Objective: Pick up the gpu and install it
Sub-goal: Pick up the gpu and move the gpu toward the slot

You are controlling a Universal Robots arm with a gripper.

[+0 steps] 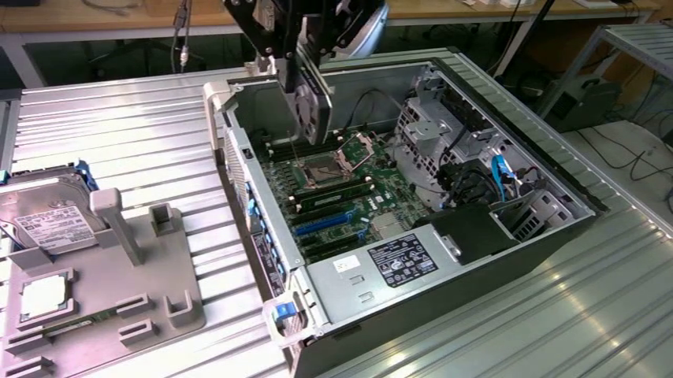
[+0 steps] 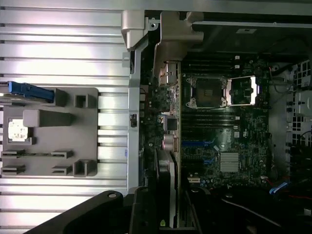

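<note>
One gripper (image 1: 295,64) pinched the gpu (image 1: 314,106) between its jaws, the card hanging below them above the open computer case's (image 1: 347,295) motherboard (image 1: 339,189).

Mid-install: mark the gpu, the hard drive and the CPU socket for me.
gpu (image 1: 314,106): exterior view, on the card's flat side.
hard drive (image 1: 47,216): exterior view, on its white label.
CPU socket (image 1: 315,168): exterior view, on the socket's middle.

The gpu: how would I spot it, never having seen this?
Find the open computer case on the metal table. Above its motherboard, the gripper holds the gpu on edge. Unlike the hard drive on the grey tray, it hangs in mid-air.
</note>
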